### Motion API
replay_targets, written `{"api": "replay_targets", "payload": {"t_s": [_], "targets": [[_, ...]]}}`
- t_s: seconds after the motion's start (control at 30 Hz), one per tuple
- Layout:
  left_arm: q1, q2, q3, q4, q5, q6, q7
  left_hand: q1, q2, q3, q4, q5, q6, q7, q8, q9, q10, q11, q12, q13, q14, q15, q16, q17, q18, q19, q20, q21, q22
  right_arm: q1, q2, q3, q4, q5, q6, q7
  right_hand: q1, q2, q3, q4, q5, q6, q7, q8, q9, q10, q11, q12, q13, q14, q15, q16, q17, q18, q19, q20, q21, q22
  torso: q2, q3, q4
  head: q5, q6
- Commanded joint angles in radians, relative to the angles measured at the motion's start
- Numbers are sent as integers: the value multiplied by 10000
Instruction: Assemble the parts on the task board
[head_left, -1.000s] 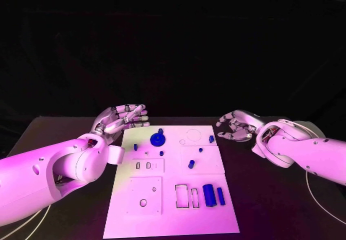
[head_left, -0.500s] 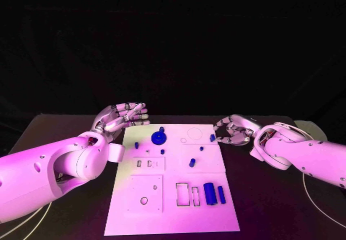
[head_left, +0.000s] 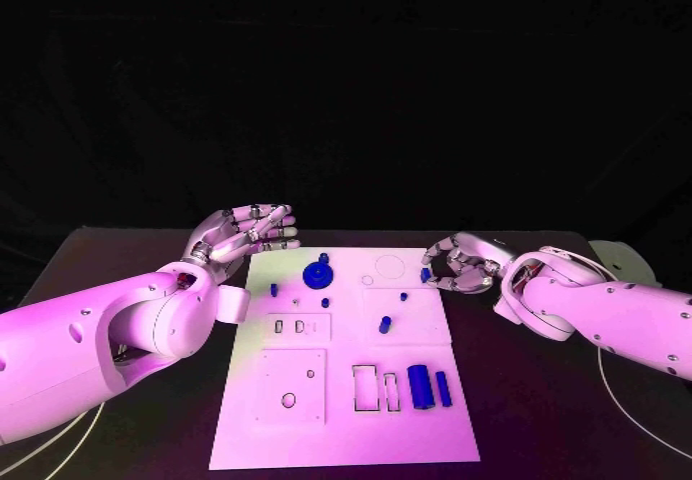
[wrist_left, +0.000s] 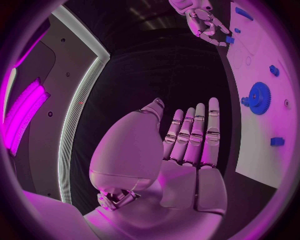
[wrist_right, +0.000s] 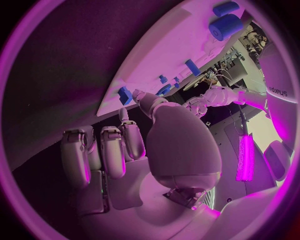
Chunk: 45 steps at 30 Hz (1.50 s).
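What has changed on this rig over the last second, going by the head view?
The right hand has moved in from beside the task board to its far right edge, its fingers now around the small blue part there; whether it grips the part is unclear. The left hand stayed open off the board's far left corner, and the other parts, including the blue gear, lie as before.

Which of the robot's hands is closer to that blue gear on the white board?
Left. The left hand hovers just off the board's far left corner, a short way from the blue gear. The right hand is at the board's right edge, farther off, beside a small blue peg.
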Motion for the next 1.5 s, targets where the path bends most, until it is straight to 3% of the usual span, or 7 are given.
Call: {"api": "replay_targets", "payload": {"t_s": [0.03, 0.67, 1.03, 1.2, 1.5], "targets": [[8, 20, 7, 10, 9, 155, 93, 60, -55, 52, -5, 23, 12, 511, -40, -11, 56, 14, -59, 1, -8, -5, -45, 17, 145, 45, -6, -49, -8, -35, 59, -3, -46, -40, 180, 31, 45, 65, 24, -40, 25, 136, 2, 20, 19, 23, 65, 63, 754, 850, 17, 56, 1741, -111, 738, -24, -51, 2302, 4, 11, -4, 12, -22], [8, 22, 7, -2, 10, 151, 88, 60, -55, 52, -5, 23, 12, 511, -40, -11, 56, 14, -59, 1, -8, -5, -45, 17, 145, 45, -6, -49, -8, -124, 310, -3, -298, -52, 111, -55, 37, 325, 186, -46, -38, 827, -22, 195, 121, 145, 50, 206, 890, 856, 18, 65, 1768, -124, 779, -9, -12, 2350, -3, 4, -7, 23, -60], [8, 14, 7, -3, 10, 151, 84, 60, -55, 52, -5, 23, 12, 511, -40, -11, 56, 14, -59, 1, -8, -5, -45, 17, 145, 45, -6, -49, -8, -133, 366, -2, -364, -45, -15, -144, 16, 357, 195, -31, -49, 884, -33, 210, 130, 164, 40, 227, 911, 858, 10, 68, 1779, -126, 783, -15, -9, 2354, -2, 5, -11, 16, -76], [8, 11, 7, -5, 10, 149, 82, 60, -55, 52, -5, 23, 12, 511, -40, -11, 56, 14, -59, 1, -8, -5, -45, 17, 145, 45, -6, -49, -8, -134, 380, -2, -380, -49, -66, -169, 32, 487, 256, -37, -56, 1095, -106, 297, 177, 189, -19, 248, 932, 859, -32, 69, 1783, -130, 797, -44, 5, 2370, -9, 3, -7, 7, -78], [8, 5, 7, -5, 10, 143, 81, 60, -55, 52, -5, 23, 12, 511, -40, -11, 56, 14, -59, 1, -8, -5, -45, 17, 145, 45, -6, -49, -8, -134, 408, -2, -328, -40, -377, -96, 113, 860, 349, -116, -61, 1627, -403, 719, 427, 253, -274, 286, 981, 866, -231, 74, 1811, -141, 829, -213, 36, 2406, -4, 11, -21, 20, -85]]}}
